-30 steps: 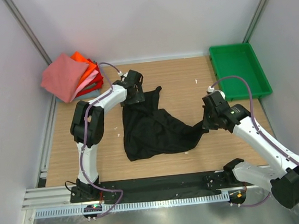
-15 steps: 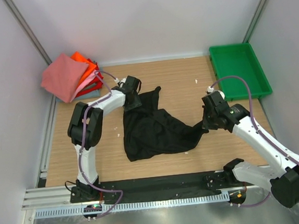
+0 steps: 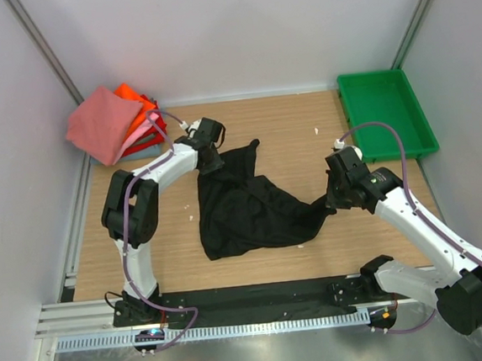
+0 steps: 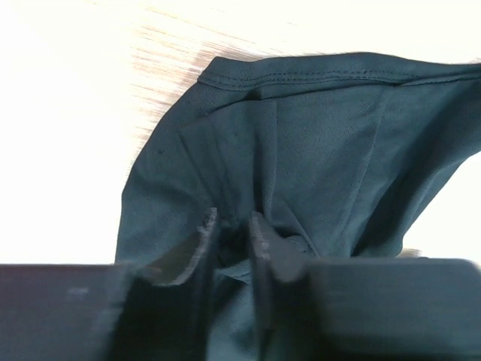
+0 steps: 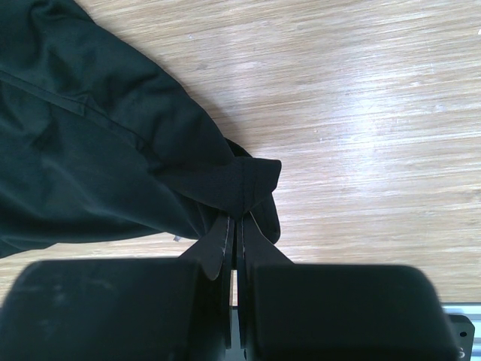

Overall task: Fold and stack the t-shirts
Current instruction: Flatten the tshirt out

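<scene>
- Two end effectors have hold of one black t-shirt (image 3: 243,206), which lies crumpled on the wooden counter (image 3: 288,138) between the arms, roughly mid-counter.
- The left end effector (image 3: 208,160) sits at the shirt's far left corner. In the left wrist view, the left end effector (image 4: 231,226) has its fingers (image 4: 201,248) drawn in to a narrow gap. A bunch of dark cloth is pinched between them, and creases run from there across the black t-shirt (image 4: 316,128), whose stitched hem lies against bare wood.
- The right end effector (image 3: 331,200) is at the shirt's right-hand tip, where the cloth tapers out to a point. The right wrist view shows the right end effector (image 5: 235,226) with its fingers pressed almost together on a small folded corner of the black t-shirt (image 5: 75,135).
- A stack of folded shirts sits in the far left corner. A salmon-pink one (image 3: 101,123) is on top and overhangs the counter edge. An orange one (image 3: 137,103), a pale pink one (image 3: 140,137) and a red one (image 3: 158,137) show beneath it.
- A green tray (image 3: 387,138) sits at the far right corner, well apart from the shirts.
</scene>
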Motion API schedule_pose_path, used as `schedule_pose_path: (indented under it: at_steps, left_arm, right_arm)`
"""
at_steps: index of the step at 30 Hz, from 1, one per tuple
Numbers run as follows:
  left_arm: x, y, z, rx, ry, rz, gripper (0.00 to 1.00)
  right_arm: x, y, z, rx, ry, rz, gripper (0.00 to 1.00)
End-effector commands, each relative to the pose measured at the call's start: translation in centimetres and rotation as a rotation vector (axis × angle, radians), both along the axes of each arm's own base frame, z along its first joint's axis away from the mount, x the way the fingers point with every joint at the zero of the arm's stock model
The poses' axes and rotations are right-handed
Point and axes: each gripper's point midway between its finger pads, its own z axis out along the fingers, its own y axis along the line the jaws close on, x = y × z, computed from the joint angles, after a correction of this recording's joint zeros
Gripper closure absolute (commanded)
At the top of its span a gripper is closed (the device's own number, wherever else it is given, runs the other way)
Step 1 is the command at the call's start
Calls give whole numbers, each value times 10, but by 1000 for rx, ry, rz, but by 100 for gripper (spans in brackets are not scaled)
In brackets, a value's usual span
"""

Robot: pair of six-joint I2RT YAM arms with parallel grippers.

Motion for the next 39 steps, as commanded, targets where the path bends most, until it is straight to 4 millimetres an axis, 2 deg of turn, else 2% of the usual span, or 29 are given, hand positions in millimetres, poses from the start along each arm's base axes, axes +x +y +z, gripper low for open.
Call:
schedule_pose_path:
  at_steps: [1, 2, 4, 6, 9, 12, 20, 23, 26, 32, 33, 34, 37, 39]
  left_arm:
    - [5, 2, 21, -7, -43, 5, 79]
    - [5, 1, 19, -9, -37, 3, 82]
    - [4, -1, 16, -15, -28, -5, 78]
    - [2, -1, 13, -17, -19, 0, 65]
    - [-1, 0, 11, -20, -14, 2, 54]
    - [-3, 0, 10, -22, -10, 2, 49]
    - [-6, 1, 1, -23, 5, 11, 49]
    - [-3, -1, -1, -29, 4, 8, 54]
    - [0, -4, -3, -32, 3, 5, 63]
    - [5, -4, -4, -21, -3, 0, 88]
    - [5, -5, -4, -23, -2, -2, 97]
    - [6, -5, -3, -25, -5, -3, 100]
    - [6, -8, 4, -32, -16, -24, 100]
    - [5, -4, 23, -31, -50, -30, 100]
  right_arm:
    - [6, 4, 7, 16, -34, 2, 99]
    - [6, 4, 7, 16, -34, 2, 99]
    - [6, 4, 7, 16, -33, 3, 99]
    - [6, 4, 7, 17, -32, 2, 99]
    - [7, 4, 7, 17, -32, 5, 99]
    - [7, 4, 7, 18, -32, 4, 99]
    - [6, 4, 6, 17, -32, 5, 99]
    - [6, 5, 6, 16, -31, 6, 99]
    - [6, 4, 6, 14, -30, 4, 99]
    - [6, 4, 5, 15, -28, 3, 99]
    - [6, 4, 5, 15, -28, 5, 99]
    - [6, 4, 5, 14, -28, 3, 99]
    - [7, 4, 5, 12, -29, 3, 99]
    - [7, 4, 6, 10, -28, 4, 99]
